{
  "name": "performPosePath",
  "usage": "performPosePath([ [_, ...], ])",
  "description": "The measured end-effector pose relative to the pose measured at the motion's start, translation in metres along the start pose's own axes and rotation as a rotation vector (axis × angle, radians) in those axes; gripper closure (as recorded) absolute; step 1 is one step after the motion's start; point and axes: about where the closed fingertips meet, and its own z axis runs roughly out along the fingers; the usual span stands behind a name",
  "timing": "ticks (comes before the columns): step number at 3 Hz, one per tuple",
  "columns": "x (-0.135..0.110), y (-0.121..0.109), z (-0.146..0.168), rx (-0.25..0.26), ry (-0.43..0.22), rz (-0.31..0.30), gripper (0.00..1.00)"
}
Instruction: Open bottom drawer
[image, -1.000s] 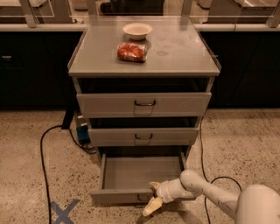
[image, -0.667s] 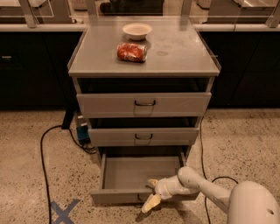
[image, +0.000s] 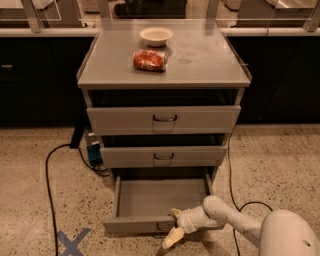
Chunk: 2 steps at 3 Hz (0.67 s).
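The bottom drawer (image: 160, 200) stands pulled well out of the cabinet, its bare grey floor open to view and its shallow front close to the lower edge of the camera view. Over the last second it has scarcely travelled any further, so the pull looks spent and the task seems as good as done. The gripper (image: 172, 227) is still at the middle of the drawer front, where the small handle would be. Its fingers (image: 169, 242) are spread, one tip at the top lip of the front and the other slanting down toward the floor, with the front between them. Whether they actually press on the handle I cannot tell. The pale arm (image: 225, 215) reaches in from the lower right and has shifted only slightly. Above, the middle drawer (image: 162, 156) and the top drawer (image: 165, 119) sit partly pulled out. On the tabletop (image: 210, 60) lie a red packet (image: 149, 60) and, just behind it, a pale bowl (image: 156, 36). A black cable (image: 50, 180) trails over the speckled floor on the left.
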Motion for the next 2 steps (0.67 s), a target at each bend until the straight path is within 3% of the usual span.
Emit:
performPosePath([
  [1,0.0063,0.0184,-0.0031,-0.002,-0.001,0.013,0.0],
  [2,0.0063,0.0184,-0.0031,-0.002,-0.001,0.013,0.0],
])
